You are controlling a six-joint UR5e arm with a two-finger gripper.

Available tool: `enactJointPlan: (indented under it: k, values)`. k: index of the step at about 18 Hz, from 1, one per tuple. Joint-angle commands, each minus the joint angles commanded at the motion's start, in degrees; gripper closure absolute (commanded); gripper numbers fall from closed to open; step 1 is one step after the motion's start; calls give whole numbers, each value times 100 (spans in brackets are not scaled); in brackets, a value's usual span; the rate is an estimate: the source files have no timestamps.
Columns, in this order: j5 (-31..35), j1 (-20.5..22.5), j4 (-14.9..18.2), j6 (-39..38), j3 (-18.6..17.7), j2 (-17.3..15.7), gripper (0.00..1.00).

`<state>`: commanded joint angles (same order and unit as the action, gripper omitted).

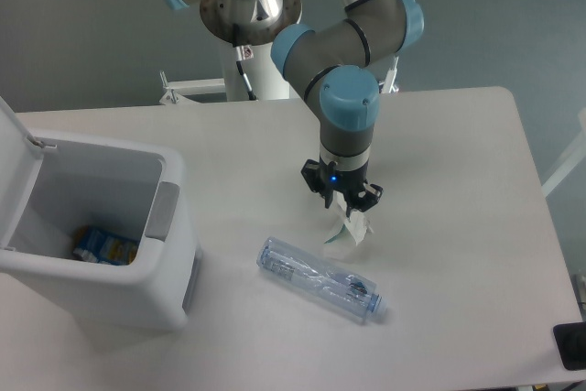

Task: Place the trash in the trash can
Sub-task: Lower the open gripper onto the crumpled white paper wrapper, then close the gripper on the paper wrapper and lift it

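Two pieces of trash lie on the surface. Nearest the front edge is the crushed bottle, lying on its side a little right of middle, its bluish cap toward the front right corner. I judge it light, springy and slick; its flattened middle looks the best place to pinch, across the narrow width, since the cap end would likely roll away.

Just behind it, near the middle of the surface, sits the paper wrapper, crumpled and partly standing. My end effector is directly over it, fingers pointing down on either side of the wrapper's top. The fingers look drawn in close around the paper, but I cannot tell whether they have actually clamped it. I judge the paper almost weightless and soft, so it will crush rather than resist; a grip low on the thickest fold should hold better than the thin upper edge.

By the left edge stands the trash can, lid up, with a blue-and-yellow packet inside.
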<state>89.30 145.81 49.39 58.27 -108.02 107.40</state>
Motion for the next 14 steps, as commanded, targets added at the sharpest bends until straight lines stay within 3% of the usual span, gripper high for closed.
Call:
enactJointPlan:
  k: [9, 14]
  values:
    - [-140, 220, 132, 0, 272, -166, 88]
    - [-1175, 492, 132, -79, 597, -377, 88]
